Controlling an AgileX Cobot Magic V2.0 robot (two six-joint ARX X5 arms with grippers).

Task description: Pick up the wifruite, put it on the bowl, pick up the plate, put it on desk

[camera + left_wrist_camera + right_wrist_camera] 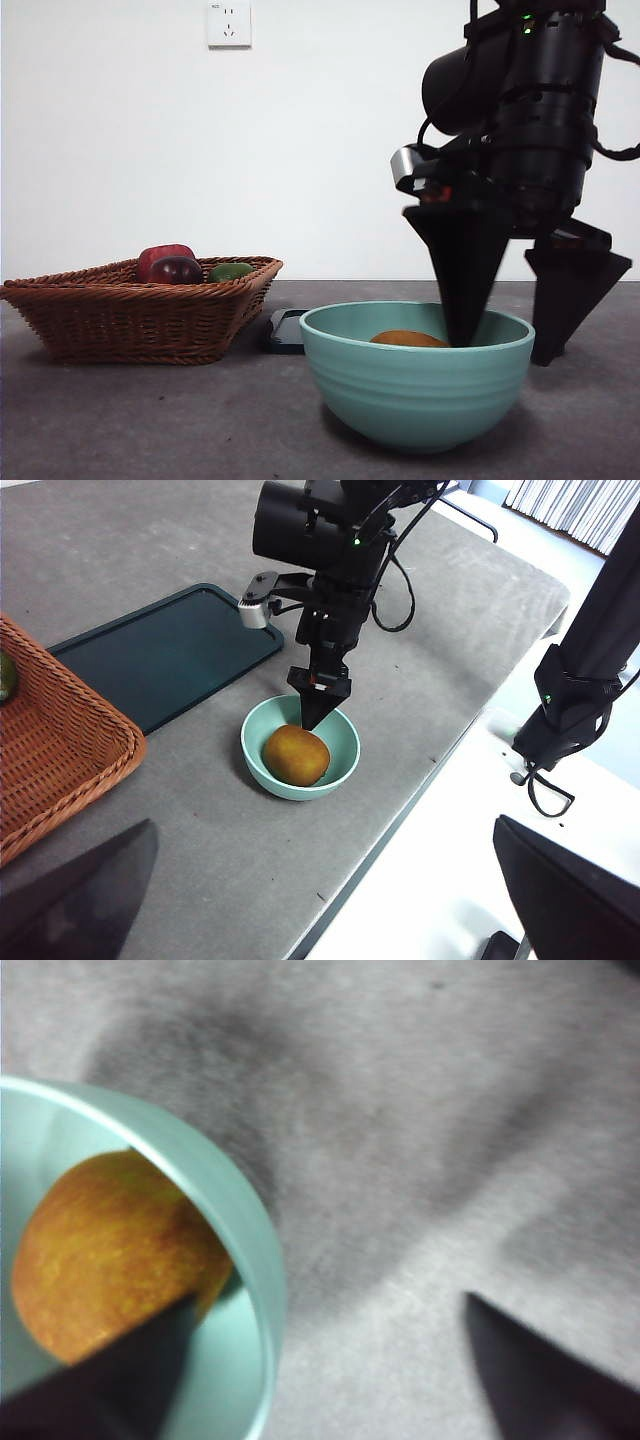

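Observation:
The golden-brown wifruite (408, 339) (296, 755) (100, 1260) lies inside the mint-green bowl (415, 390) (345, 745) (250, 1250), which stands on the dark grey desk (150, 420) (420, 650). My right gripper (503, 352) (318, 708) (330, 1300) hangs open astride the bowl's rim, one jaw down inside beside the fruit, the other outside over the desk. It holds nothing. The left gripper (323, 825) waits high and off to the side, open and empty. No plate shows apart from a flat dark tray.
The flat dark rectangular tray (287, 330) (160, 655) lies just behind the bowl. A brown wicker basket (140, 310) (50, 740) beside it holds a red fruit, a dark red one (175, 268) and a green one (230, 271). The desk's edge (400, 825) runs close by the bowl.

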